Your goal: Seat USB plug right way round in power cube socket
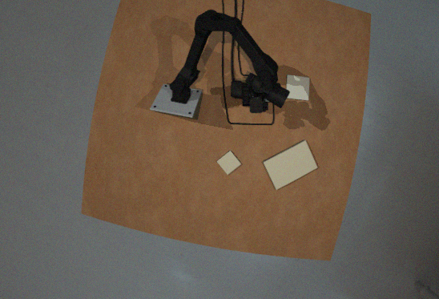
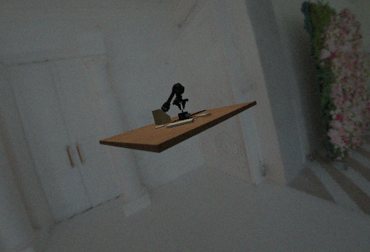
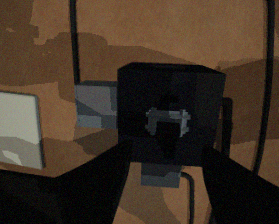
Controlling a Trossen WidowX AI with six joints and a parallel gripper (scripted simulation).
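The black power cube (image 3: 136, 95) (image 2: 183, 116) stands below my gripper; the arm hides it in the top view. On its top in the wrist view is the USB plug (image 3: 184, 120), a small grey bracket-shaped outline with a dark middle. Its way round and depth are too dark to tell. My gripper (image 3: 166, 149) (image 2: 181, 107) is partly open and points down over the cube. The dark fingers stand apart on either side of the plug in the wrist view, and no contact with it shows.
A grey plug (image 3: 96, 104) sticks out of the cube's left side, another grey plug (image 3: 160, 176) out of its lower side. Black cables (image 1: 251, 123) run around the cube. A pale square block (image 1: 303, 94), a small pale tile (image 1: 229, 163) and a large pale slab (image 1: 290, 165) lie nearby.
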